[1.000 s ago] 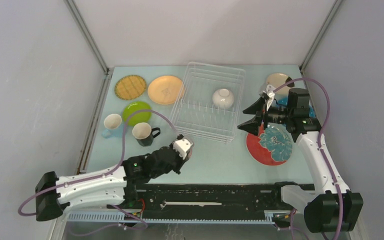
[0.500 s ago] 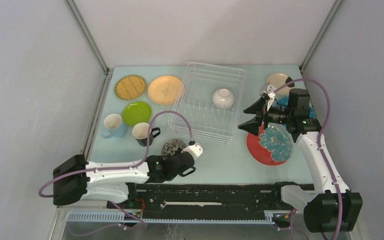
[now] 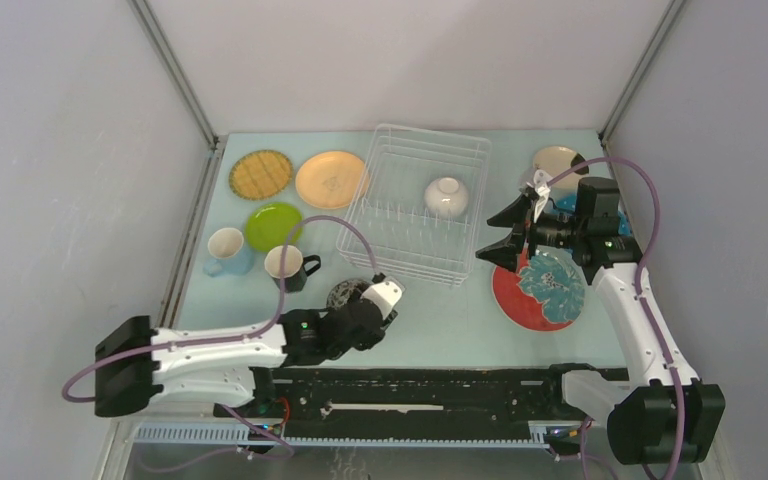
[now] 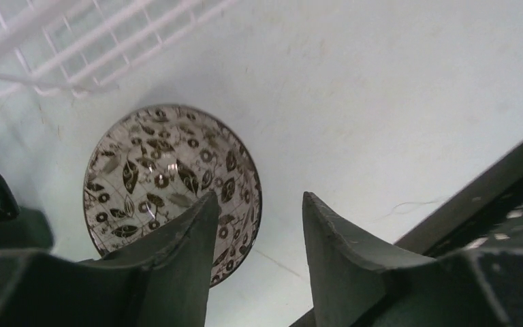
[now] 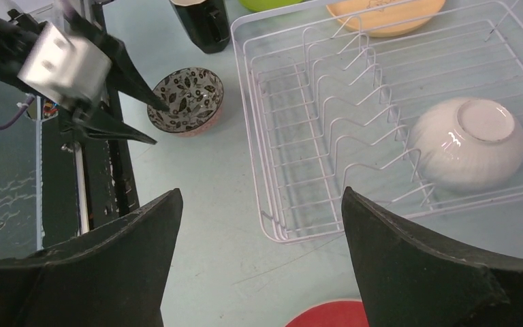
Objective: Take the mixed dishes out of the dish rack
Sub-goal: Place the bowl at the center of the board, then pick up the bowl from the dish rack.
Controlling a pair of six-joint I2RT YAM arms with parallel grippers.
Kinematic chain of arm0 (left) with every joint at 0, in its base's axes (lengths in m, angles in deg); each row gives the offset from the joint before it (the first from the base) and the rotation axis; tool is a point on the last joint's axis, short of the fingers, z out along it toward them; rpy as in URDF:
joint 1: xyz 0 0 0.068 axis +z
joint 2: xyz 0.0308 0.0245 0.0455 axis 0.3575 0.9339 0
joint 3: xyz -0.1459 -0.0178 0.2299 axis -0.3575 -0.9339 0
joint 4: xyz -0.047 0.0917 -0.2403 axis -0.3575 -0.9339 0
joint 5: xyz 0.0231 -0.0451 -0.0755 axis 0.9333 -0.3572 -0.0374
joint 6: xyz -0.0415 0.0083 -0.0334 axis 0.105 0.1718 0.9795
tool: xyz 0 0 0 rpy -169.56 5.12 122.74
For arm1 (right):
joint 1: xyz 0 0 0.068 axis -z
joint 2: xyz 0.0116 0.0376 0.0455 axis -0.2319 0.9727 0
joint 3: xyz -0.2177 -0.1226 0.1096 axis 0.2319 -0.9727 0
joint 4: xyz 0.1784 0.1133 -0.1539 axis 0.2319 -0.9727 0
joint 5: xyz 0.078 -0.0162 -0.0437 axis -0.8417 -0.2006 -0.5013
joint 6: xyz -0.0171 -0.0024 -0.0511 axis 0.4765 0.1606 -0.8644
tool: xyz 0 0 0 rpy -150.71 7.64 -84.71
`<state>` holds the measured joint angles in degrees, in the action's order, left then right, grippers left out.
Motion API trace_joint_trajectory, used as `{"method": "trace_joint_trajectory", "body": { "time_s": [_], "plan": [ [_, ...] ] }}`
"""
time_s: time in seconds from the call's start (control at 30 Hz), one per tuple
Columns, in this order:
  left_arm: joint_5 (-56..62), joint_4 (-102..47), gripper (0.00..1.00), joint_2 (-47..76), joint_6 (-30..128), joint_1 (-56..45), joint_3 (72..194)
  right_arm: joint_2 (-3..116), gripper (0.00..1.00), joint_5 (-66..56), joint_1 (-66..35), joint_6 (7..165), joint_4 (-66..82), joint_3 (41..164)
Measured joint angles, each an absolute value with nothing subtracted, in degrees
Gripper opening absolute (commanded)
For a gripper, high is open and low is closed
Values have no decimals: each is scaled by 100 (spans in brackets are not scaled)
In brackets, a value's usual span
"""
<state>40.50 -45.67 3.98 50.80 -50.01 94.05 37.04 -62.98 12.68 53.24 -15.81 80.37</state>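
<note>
The speckled bowl (image 3: 344, 294) (image 4: 167, 174) (image 5: 185, 99) stands upright on the table in front of the dish rack (image 3: 390, 262) (image 5: 244, 102) (image 4: 75, 61). My left gripper (image 3: 384, 297) (image 4: 259, 201) is open at the bowl's right rim, one finger over the inside, the other outside, neither pinching it. An upside-down white bowl (image 3: 446, 196) (image 5: 466, 143) lies in the rack. My right gripper (image 3: 495, 237) (image 5: 262, 204) hangs open and empty, above the table between the rack's right end and the red floral plate (image 3: 540, 290).
Left of the rack lie a yellow woven plate (image 3: 260, 174), an orange plate (image 3: 331, 179) and a lime green plate (image 3: 273, 225), with a light-blue cup (image 3: 226, 248) and a black mug (image 3: 288, 266) nearer me. A cream plate (image 3: 557, 160) is at the far right.
My left arm lowered the speckled bowl onto the table beside the black mug, and its jaws have now opened off the rim. The right arm has stayed put.
</note>
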Motion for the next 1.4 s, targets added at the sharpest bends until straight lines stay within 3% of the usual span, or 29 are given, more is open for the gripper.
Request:
{"method": "trace_joint_trajectory", "body": {
  "time_s": [0.13,0.2,0.4,0.63,1.03,1.4],
  "plan": [
    [3849,-4071,91,-671,5106,-5008,9295,3743,95,-6250,1268,5287,-1584,8037],
    [3808,-3621,99,-1272,5109,-5008,9072,3774,96,-6211,1268,5285,-1584,8037],
    [3147,-2292,100,-2015,5165,-4597,8469,3912,96,-5983,1224,5289,-1575,8037],
    [1602,-1075,100,-966,5751,-2884,8808,4076,96,-5435,1110,5602,-1328,8037],
    [-341,-1311,94,2885,7176,-1286,12775,4648,94,-4794,1504,6996,-705,8041],
    [-76,-3800,74,5941,6842,-1065,16285,4965,93,-4434,1539,7335,-893,8168]
  ]
}}
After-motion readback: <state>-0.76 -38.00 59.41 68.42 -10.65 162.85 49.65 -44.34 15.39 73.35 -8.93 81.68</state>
